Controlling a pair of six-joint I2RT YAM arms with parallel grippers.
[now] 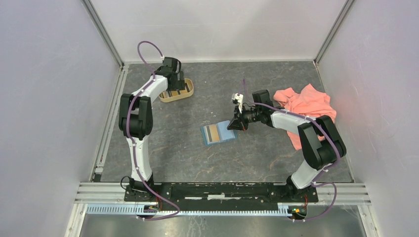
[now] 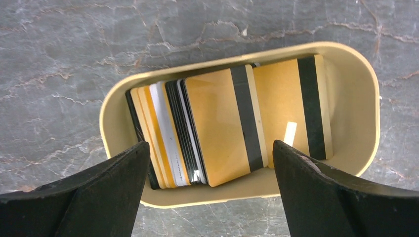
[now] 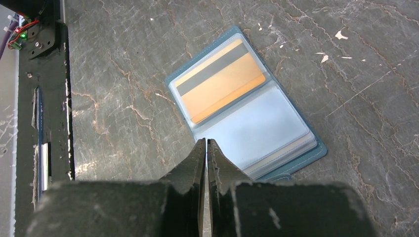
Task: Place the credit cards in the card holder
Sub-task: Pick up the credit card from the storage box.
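**Credit cards (image 2: pixel 170 133): lift one, not the stack**

Credit cards lie fanned in the tan tray (image 2: pixel 360 84) near the far left corner of the tabletop (image 1: pixel 173 153). They overlap like shingles, gold ones uppermost and dark and white ones tucked under toward one end. My left gripper (image 2: pixel 210 148) hangs right over them, jaws spread wide and holding nothing, one finger on either side of the pile.

The card holder (image 3: pixel 267 128) lies open and flat around the middle of the tabletop, well apart from the tray. One gold card (image 3: pixel 222 81) already sits in a clear sleeve, and the sleeve beside it looks empty. My right gripper (image 3: pixel 206 144) is clenched on nothing, its tips above the holder's right edge. It is hovering over the holder, not pinning it down.

The step in hand, as I read it, is picking the next card. I would go for the topmost gold card (image 2: pixel 225 123), since nothing lies over it. These cards are thin and slick, so a flat pinch from above would likely slip off or gather two. It would be better to bring one finger down past a free edge, tip the card up against the tray wall and close across its short sides. I would close gently, lift slowly and check that only one card comes away. My right gripper should steady the holder without blocking the empty sleeve.
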